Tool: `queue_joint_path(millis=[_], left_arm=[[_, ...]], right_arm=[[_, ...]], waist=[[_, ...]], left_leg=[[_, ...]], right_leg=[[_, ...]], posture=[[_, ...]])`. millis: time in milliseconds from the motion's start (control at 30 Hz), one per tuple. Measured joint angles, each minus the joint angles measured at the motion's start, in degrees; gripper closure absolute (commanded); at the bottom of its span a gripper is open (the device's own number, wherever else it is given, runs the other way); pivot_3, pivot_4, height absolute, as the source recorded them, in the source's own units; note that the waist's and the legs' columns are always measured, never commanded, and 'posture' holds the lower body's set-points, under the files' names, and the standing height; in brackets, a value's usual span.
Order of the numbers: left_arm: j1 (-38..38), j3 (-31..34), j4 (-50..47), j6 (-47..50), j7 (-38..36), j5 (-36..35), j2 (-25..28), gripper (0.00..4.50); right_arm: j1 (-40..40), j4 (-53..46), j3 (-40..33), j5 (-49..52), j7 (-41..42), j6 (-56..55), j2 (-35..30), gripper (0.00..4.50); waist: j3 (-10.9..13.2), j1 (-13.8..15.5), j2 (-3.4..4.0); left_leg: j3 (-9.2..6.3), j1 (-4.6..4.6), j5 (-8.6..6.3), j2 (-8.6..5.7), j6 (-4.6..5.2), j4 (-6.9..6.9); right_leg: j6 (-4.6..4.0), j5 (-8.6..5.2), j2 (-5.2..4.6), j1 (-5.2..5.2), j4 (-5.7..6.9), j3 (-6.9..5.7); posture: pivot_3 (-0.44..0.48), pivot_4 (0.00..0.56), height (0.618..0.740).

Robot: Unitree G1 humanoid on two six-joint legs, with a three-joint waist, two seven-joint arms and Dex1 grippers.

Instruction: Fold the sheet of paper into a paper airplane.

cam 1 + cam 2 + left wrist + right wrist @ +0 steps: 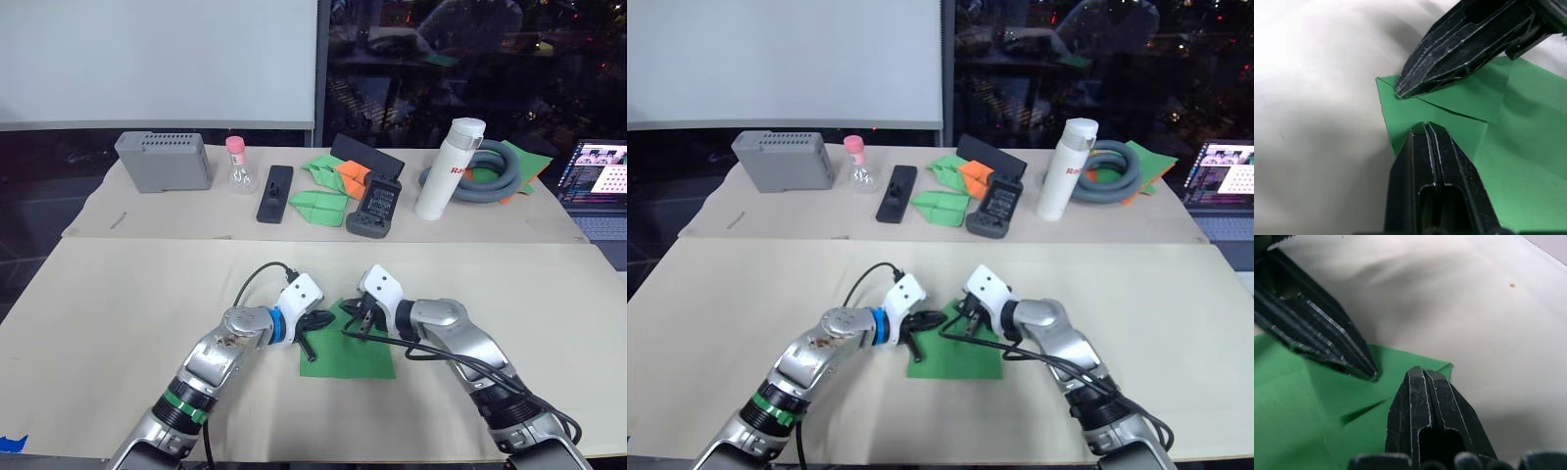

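The green sheet of paper (353,360) lies on the near table between my two arms. A folded flap with a slanted crease shows at its far edge (1459,105). My left gripper (318,320) is shut, its tip (1425,128) resting on the paper close to the middle of the far side. My right gripper (355,323) is also shut and touches the same area from the other side (1420,374). The two tips are a short distance apart. In the right wrist view, the left gripper's fingers (1327,338) press on the paper.
On the back table stand a grey box (165,160), a small pink-capped bottle (236,164), a black remote (275,192), green paper wedges (318,206), an orange wedge (351,176), a black device (375,209), a white bottle (449,168) and a grey hose (490,168). A laptop (598,181) sits far right.
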Motion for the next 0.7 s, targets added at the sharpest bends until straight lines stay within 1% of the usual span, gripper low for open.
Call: queue_joint_path(millis=[200, 400, 567, 700], left_arm=[[2.5, 1.4, -2.6, 1.2, 0.8, -0.4, 0.0, 4.49], [2.9, 1.6, -2.8, 1.2, 1.4, -0.4, -0.1, 4.49], [2.9, 1.6, -2.8, 1.4, 1.7, -0.4, -0.3, 4.49], [3.2, 1.7, -2.9, 1.5, 1.9, -0.5, -0.6, 4.49]], right_arm=[[-1.1, 1.6, 1.7, -1.6, 1.0, -2.4, 0.9, 4.50], [-2.3, 2.1, 3.5, -3.3, 2.2, -3.3, 1.0, 4.50], [-3.6, 4.7, 4.0, -4.4, 0.4, -3.6, 2.1, 4.50], [-4.7, 6.3, 3.4, -4.9, -0.6, -4.0, 1.2, 4.50]], waist=[[0.0, 0.1, 0.00], [0.0, 0.0, 0.00], [0.0, 0.1, 0.00], [0.0, 0.2, 0.01]], left_leg=[[0.01, 0.00, 0.00, -0.03, 0.00, 0.01], [0.04, 0.06, 0.00, -0.02, 0.00, 0.01], [0.05, 0.15, 0.00, -0.02, -0.01, 0.01], [0.07, 0.17, 0.00, -0.05, 0.00, 0.04]], right_leg=[[0.00, 0.00, 0.02, 0.00, 0.01, -0.04], [0.00, 0.00, 0.02, 0.01, 0.04, -0.05], [0.00, 0.00, 0.00, 0.05, 0.11, -0.04], [0.00, 0.00, -0.06, 0.07, 0.19, -0.02]], posture=[[0.000, 0.150, 0.740], [0.000, 0.150, 0.740], [0.000, 0.150, 0.740], [0.000, 0.150, 0.740]])
